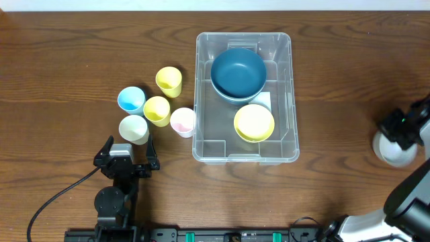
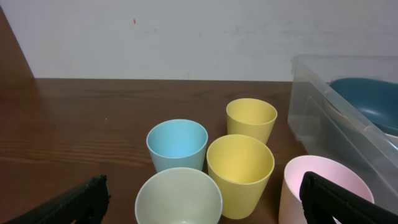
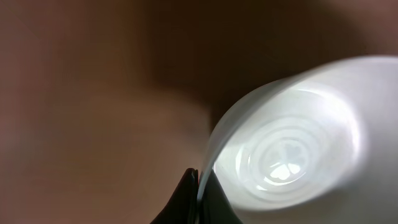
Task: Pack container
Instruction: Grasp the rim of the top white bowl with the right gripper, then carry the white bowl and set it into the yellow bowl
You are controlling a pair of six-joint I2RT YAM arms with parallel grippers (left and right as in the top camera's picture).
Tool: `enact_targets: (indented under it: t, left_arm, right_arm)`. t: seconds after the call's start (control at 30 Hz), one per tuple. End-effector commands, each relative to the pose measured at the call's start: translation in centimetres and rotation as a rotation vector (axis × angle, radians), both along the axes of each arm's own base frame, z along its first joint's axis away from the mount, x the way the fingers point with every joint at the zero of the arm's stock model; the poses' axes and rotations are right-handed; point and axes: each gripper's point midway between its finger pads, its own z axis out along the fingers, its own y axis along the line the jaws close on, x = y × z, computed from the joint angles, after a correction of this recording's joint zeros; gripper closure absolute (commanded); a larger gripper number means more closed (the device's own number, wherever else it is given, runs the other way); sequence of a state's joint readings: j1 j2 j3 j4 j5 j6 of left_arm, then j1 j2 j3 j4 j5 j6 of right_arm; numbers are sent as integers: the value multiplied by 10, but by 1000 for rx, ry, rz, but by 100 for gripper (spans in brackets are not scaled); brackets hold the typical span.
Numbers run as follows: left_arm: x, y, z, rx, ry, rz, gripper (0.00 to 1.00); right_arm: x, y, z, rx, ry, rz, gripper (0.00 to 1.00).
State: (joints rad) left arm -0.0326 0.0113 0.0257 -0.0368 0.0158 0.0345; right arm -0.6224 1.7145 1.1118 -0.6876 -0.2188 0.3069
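White round bowl (image 1: 395, 149) rim pinched in right gripper (image 3: 198, 186) | left gripper (image 1: 128, 146) wide open, empty | lift level into clear rectangular plastic container (image 1: 290, 101)

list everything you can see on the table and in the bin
container: one, clear, middle of the table
blue bowl: one, dark blue, far end inside the container
yellow bowl: one, pale yellow, near end inside the container
white bowl: one, white, far right, outside the container
yellow cups: two, yellow, left of the container, the second nearer
blue cup: one, light blue, leftmost
pale cup: one, greenish white, nearest the left arm
pink cup: one, pink, by the container's left wall
table: one, brown wood
left gripper: one, black, open, beside the cups
right gripper: one, black, shut on the white bowl's rim
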Motion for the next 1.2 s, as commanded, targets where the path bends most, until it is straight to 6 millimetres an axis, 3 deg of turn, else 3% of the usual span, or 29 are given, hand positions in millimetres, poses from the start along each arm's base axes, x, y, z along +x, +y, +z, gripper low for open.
enact_targets:
  t: [0.0,0.17,0.3,0.37,0.47,0.57,0.67,0.8,1.0,1.17]
  left_arm:
    - [0,1,-18,16,54,2,2]
    - [0,1,-18,15,53,2,2]
    - [0,1,-18,16,54,2,2]
    - [0,1,-18,16,54,2,2]
    - [0,1,-18,16,54,2,2]
    - [0,1,-18,16,54,2,2]
    - [0,1,-18,16,54,2,2]
    - [0,1,-18,16,54,2,2]
    - [0,1,-18,16,54,2,2]
    - [0,1,-18,16,54,2,2]
  right_arm:
    - [49,51,81,249,-370,147,99]
    - [62,97,182,235,-626,343,99]
    - [51,157,260,116,-801,576,99]
    - [40,189,289,18,-864,683,99]
    - [24,228,310,-150,-882,738,99]
    - [10,258,306,-260,-845,807,99]
    - [-1,292,287,-320,-773,928,99]
    - [-4,330,246,-392,-631,1069,99]
    - [6,382,175,-392,-447,1224,99]
    - [15,402,126,-370,-330,1261,99]
